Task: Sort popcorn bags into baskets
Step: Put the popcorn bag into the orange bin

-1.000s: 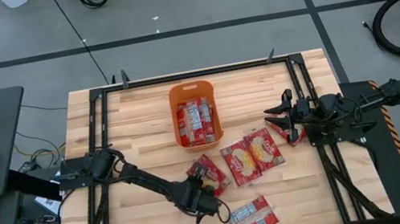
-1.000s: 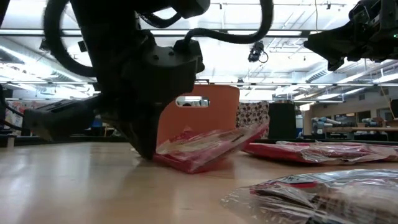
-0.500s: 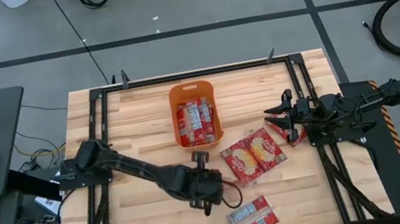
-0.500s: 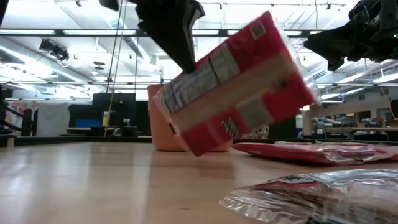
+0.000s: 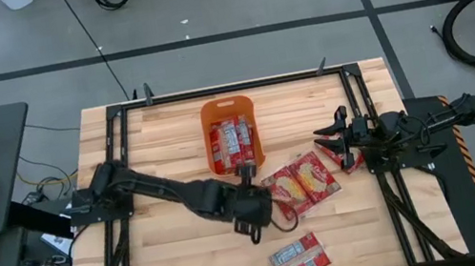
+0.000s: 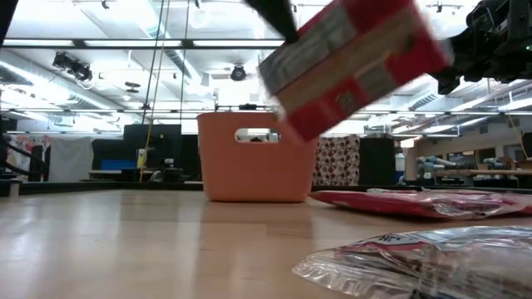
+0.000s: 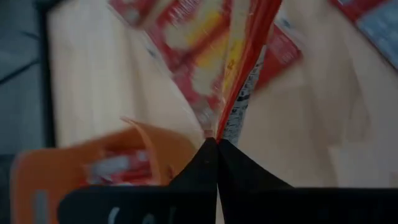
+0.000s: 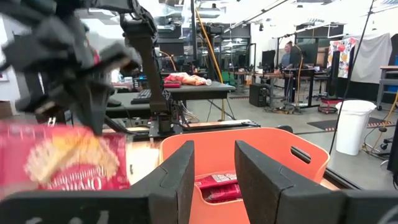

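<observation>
pale wooden tabletop (image 5: pixel 152 142) in a dark frame, grey floor around it, a wide lit workshop behind.

left tool (image 5: pixel 250 198) hangs above the middle of the tabletop, its fingers (image 7: pixel 205 163) pressed together on the edge of one popcorn bag (image 6: pixel 353 62), which is lifted clear of the wood and tilted. the orange basket (image 5: pixel 206 117) lies just beyond the tool, toward the far edge, its long axis running near to far, with several packets (image 5: pixel 232 144) already inside. so the carried bag sits just short of the basket's near rim; a short reach forward and away would likely bring it over the opening, and turning the bag's length along the basket's length would help it drop in flat.

two bags (image 5: pixel 300 183) lie side by side just right of the tool, and another bag (image 5: pixel 297 259) rests label side up near the front edge.

right tool (image 5: pixel 328 134) waits at the right side, fingers (image 8: pixel 180 174) spread and holding nothing, with a further bag (image 5: pixel 350 160) beside it. the left arm is plainly nearer the basket mouth.
</observation>
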Robot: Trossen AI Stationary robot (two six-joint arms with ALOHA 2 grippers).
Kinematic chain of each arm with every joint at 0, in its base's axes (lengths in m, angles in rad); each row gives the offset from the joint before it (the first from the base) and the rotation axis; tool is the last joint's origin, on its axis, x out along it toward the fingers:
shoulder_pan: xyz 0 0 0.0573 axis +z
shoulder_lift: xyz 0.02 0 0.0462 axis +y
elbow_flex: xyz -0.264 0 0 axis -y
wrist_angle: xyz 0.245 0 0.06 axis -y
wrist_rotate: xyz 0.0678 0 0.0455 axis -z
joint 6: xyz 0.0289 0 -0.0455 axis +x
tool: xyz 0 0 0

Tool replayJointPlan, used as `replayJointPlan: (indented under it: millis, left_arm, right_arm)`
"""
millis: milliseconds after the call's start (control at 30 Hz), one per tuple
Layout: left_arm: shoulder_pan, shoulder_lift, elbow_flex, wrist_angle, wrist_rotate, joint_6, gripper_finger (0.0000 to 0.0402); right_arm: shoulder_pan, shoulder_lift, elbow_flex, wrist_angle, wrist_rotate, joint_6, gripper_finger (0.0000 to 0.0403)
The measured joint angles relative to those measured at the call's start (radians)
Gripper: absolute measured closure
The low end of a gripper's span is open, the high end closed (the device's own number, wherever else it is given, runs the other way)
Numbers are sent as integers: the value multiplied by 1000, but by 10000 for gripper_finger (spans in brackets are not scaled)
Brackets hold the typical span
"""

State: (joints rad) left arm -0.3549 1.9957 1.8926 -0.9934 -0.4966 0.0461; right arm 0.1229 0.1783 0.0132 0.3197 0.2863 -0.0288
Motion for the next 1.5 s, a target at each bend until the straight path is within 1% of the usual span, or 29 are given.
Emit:
replayJointPlan:
  millis: [67,267,367,467,567,667,967,1067,1200,1333,1500]
  left_arm:
    - [16,0,49,-10,-11,28,401]
    - [51,0,210,-81,-88,113,401]
    - [72,-3,241,-146,-142,145,401]
    - [108,-2,243,-258,-180,149,402]
    - [152,-3,215,-315,-191,151,401]
    - [201,2,192,-353,-188,188,401]
    - [374,-1,160,-348,-173,352,401]
    - [427,0,160,-310,-104,421,401]
    - [485,0,153,-299,-34,489,401]
    - [515,0,69,-317,2,544,401]
    - [493,1,-80,-282,-15,682,401]
  right_arm:
    - [0,0,0,0,0,0,283]
    - [0,0,0,0,0,0,284]
    - [0,0,0,0,0,0,284]
    - [0,0,0,0,0,0,284]
    - [0,0,0,0,0,0,284]
    - [0,0,0,0,0,0,284]
    - [0,0,0,0,0,0,284]
    - [0,0,0,0,0,0,284]
    - [0,0,0,0,0,0,284]
    - [0,0,0,0,0,0,284]
    - [0,0,0,0,0,0,284]
